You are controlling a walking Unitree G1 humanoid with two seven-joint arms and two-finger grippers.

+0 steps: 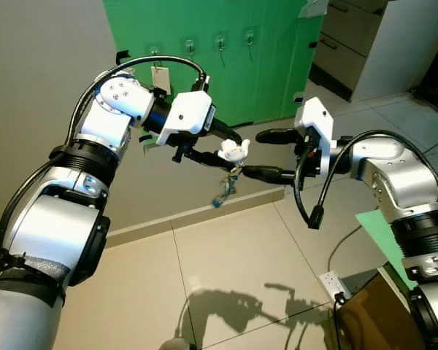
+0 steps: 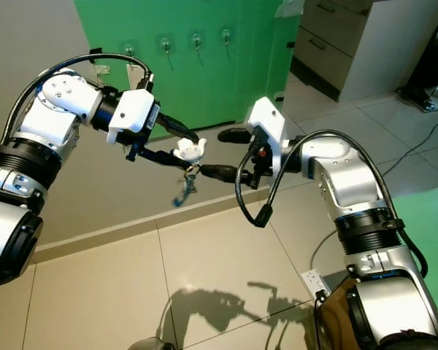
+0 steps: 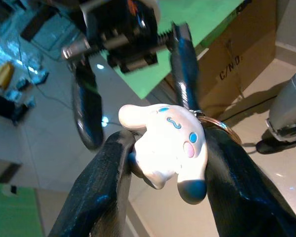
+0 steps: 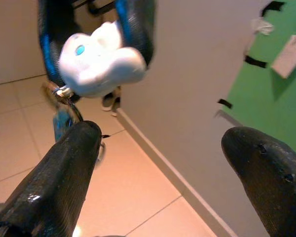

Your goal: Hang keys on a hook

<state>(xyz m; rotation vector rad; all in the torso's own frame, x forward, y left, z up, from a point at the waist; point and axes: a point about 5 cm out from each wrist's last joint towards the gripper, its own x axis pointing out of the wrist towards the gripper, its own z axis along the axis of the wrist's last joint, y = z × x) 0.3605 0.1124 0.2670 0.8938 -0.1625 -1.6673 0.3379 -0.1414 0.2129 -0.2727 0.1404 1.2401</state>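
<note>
Left wrist view puts the nearest thing before us: our left gripper [image 3: 170, 173] is closed on a white cartoon-dog charm [image 3: 167, 143], one black finger pressed to each side of it. A metal ring [image 3: 221, 129] peeks out behind the charm, mostly hidden by the finger.

At the centre of the left eye view, the same charm [image 1: 233, 151] sits at our left fingertips, with the keys [image 1: 225, 188] dangling below it on a bluish strap; they are small and we cannot make out single keys. Our right gripper [image 1: 266, 154] faces it from the right with its fingers spread wide apart, the lower fingertip just beside the ring, and whether it touches is hard to tell.

Lower in the frame lie beige floor tiles [image 1: 226, 270] with our arms' shadow. A cardboard box [image 1: 372, 313] is cut off at the lower right corner.

Farthest, at the top centre, a green panel [image 1: 270, 65] carries a row of small hooks [image 1: 220, 41], and a pale tag [image 1: 160, 77] hangs from the leftmost one.
</note>
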